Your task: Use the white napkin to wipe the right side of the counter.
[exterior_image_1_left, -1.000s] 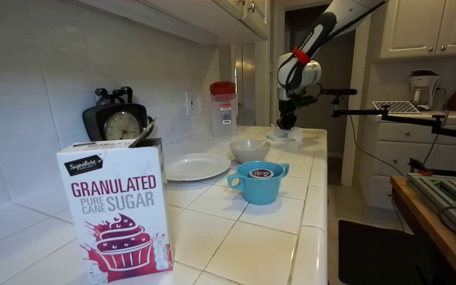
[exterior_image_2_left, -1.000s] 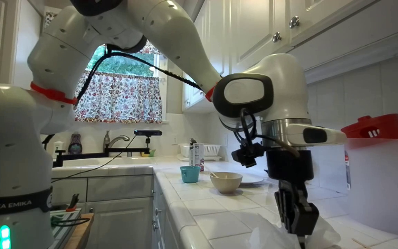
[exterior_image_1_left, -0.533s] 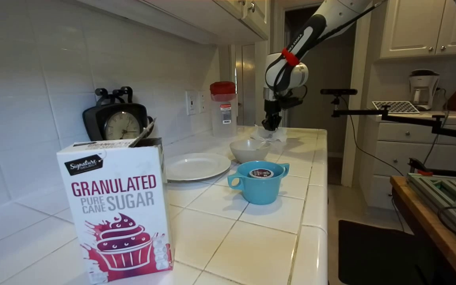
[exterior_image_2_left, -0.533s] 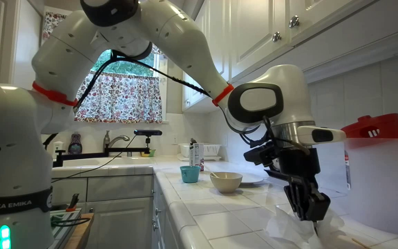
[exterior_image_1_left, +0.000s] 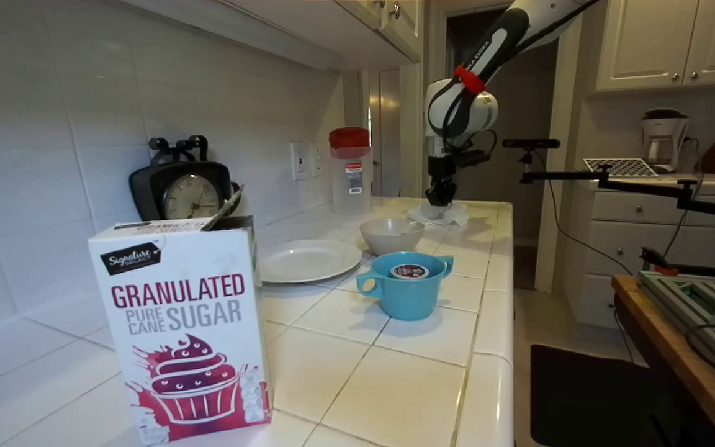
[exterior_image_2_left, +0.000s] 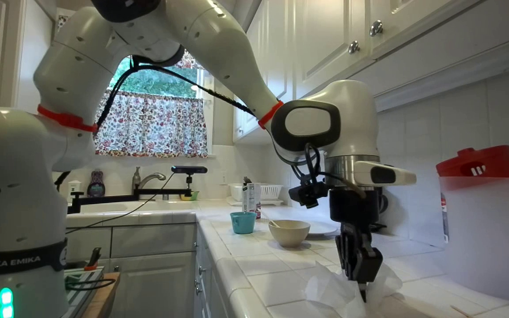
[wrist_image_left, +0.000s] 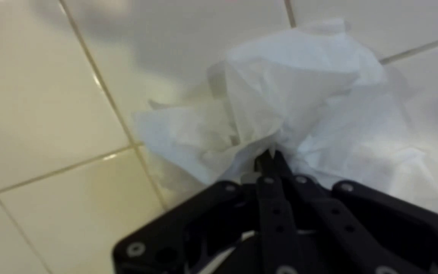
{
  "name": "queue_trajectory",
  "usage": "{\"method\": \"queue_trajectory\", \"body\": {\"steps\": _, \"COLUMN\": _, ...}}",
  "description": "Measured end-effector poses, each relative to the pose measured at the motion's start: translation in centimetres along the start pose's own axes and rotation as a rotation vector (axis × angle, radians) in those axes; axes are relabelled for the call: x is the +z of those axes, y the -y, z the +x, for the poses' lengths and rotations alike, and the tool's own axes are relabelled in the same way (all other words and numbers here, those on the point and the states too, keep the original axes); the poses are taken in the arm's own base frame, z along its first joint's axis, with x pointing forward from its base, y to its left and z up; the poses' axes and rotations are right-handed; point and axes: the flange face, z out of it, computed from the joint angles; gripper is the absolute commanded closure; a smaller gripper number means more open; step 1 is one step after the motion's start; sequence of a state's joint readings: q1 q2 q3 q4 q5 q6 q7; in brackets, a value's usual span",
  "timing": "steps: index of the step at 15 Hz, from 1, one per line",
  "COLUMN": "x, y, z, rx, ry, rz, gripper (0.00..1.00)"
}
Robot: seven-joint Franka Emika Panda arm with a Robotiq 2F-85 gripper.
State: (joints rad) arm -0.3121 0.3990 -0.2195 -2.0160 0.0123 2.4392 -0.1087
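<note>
The counter is a worktop of glossy white square tiles; it also shows in an exterior view and in the wrist view. The white napkin is crumpled and spread on the tiles at the counter's far end in an exterior view, and near the camera in an exterior view. My gripper is shut on the napkin's middle, pointing down at the tiles; it shows in both exterior views. The fingertips are partly hidden in the folds.
A clear canister with red lid stands by the wall beside the napkin. A bowl, white plate, blue cup, sugar box and clock stand further along. A thin stick lies near the canister.
My gripper, holding the napkin, first moved toward the wall and canister and tilted. It has since moved back toward the counter's front edge and is more upright. The other objects have not moved.
</note>
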Motion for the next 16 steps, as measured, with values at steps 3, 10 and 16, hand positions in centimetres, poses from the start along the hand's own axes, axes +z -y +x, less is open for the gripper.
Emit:
{"method": "queue_trajectory", "body": {"steps": 3, "x": 0.3, "y": -3.6, "z": -0.5, "rx": 0.062, "ry": 0.01, "rz": -0.011, "gripper": 1.0}}
{"method": "queue_trajectory", "body": {"steps": 10, "x": -0.3, "y": -3.8, "z": 2.7, "rx": 0.062, "ry": -0.046, "rz": -0.02, "gripper": 1.0}}
{"method": "queue_trajectory", "body": {"steps": 16, "x": -2.2, "y": 2.7, "z": 2.6, "rx": -0.036, "ry": -0.08, "rz": 0.026, "gripper": 1.0}}
